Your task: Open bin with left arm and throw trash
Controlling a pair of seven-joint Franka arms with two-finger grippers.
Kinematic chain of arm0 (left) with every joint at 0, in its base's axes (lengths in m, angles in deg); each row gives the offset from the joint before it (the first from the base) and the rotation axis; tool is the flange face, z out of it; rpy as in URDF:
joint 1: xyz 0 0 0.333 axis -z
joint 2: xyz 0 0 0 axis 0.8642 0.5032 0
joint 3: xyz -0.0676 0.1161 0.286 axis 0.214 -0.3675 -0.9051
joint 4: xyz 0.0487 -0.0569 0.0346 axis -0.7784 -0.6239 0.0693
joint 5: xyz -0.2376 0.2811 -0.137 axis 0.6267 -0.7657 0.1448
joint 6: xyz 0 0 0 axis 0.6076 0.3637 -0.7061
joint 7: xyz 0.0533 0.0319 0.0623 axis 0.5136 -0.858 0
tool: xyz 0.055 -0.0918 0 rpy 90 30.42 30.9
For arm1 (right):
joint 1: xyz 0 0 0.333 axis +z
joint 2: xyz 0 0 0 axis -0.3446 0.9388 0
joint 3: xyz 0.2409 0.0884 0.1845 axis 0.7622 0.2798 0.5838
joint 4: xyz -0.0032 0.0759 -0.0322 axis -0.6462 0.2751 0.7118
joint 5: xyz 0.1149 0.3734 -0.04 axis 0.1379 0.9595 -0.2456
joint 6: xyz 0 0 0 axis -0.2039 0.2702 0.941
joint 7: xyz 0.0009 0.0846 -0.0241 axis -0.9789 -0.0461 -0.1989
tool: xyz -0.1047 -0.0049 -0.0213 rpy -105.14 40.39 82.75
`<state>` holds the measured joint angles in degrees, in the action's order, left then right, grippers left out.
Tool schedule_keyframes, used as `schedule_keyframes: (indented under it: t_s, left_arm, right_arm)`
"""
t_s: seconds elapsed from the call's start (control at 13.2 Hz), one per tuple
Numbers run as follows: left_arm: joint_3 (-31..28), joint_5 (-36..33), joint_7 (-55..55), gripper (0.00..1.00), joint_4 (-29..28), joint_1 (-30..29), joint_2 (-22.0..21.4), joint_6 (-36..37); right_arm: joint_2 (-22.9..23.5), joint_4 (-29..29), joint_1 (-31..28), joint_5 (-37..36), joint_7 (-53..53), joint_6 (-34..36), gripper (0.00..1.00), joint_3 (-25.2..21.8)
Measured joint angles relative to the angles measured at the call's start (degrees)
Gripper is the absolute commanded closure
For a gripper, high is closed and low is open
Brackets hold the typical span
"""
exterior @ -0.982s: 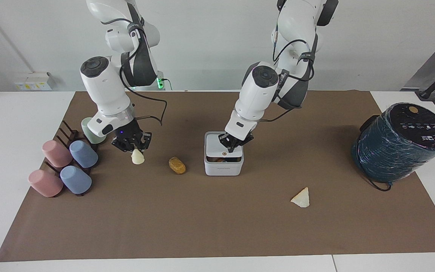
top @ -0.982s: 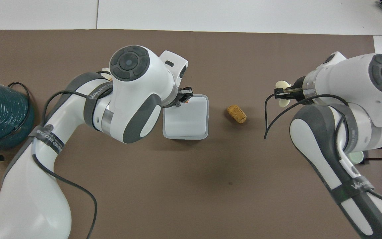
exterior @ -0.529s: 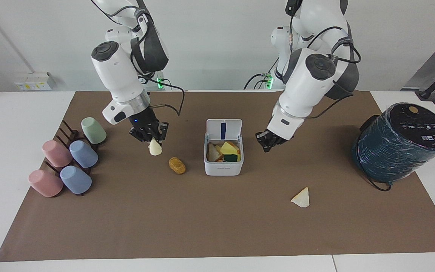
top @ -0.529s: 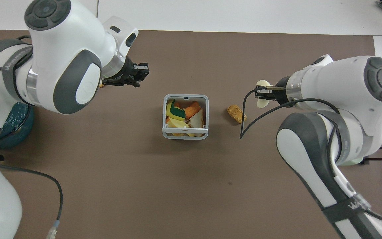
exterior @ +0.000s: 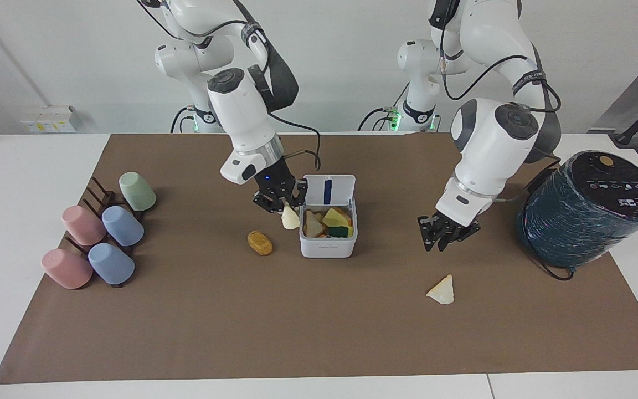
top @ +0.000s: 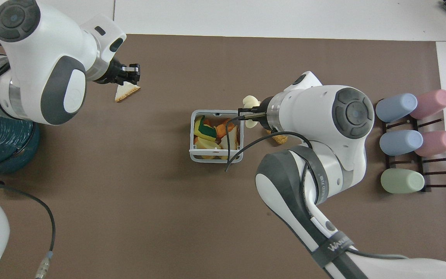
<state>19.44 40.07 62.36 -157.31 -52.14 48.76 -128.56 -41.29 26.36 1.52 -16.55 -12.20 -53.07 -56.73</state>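
Over brown mat (exterior: 186, 332), right fingers (exterior: 286, 204) pinch cream lump (exterior: 290, 219); left fingers (exterior: 444, 239) apart

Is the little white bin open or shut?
Open. The bin has its lid standing upright, and colourful scraps show inside it.

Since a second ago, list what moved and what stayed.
The left hand left the bin, whose lid now stands open, and swung over the mat above the pale wedge. The right hand carried the cream lump from beside the cups to the bin's edge. Brown lump, wedge, cups unmoved.
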Motion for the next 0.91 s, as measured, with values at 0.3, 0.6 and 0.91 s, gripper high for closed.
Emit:
schedule_keyframes:
  t_s: [0.3, 0.6, 0.91]
  left_arm:
    - [-0.1, -2.0, 10.2, 0.0, -1.6, -0.9, 2.3, -4.7]
    - [-0.1, -4.0, 18.1, 0.0, -3.4, -3.3, 6.8, -14.1]
    - [-0.1, -4.3, 23.6, 0.0, -4.0, -4.8, 9.9, -18.0]
  right_arm:
    - [3.6, -2.8, 0.4, 0.8, -3.7, -0.2, 1.0, 1.9]
    - [5.2, -2.9, 2.3, 2.2, -3.1, -0.6, 0.67, 3.1]
    - [5.7, -2.8, 2.5, 2.2, -1.5, -0.6, 0.0, 3.0]
